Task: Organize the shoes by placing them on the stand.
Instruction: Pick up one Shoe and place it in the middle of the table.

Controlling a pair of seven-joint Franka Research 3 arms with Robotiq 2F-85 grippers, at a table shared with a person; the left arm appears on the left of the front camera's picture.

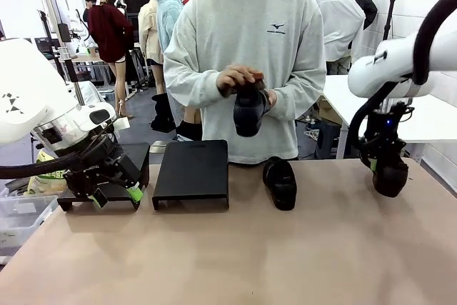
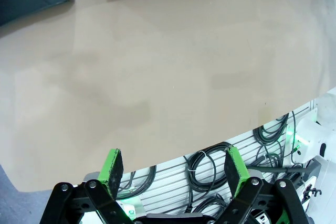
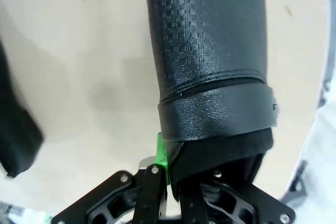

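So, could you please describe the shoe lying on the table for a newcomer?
On the tan table, find the flat black stand in front of the person. Just right of it lies the loose shoe. Unlike the raised shoe in the person's hands and the gripped shoe in the right gripper, nothing holds it.

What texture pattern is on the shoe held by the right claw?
The shoe is black with a fine embossed grid; clearest in the right wrist view.
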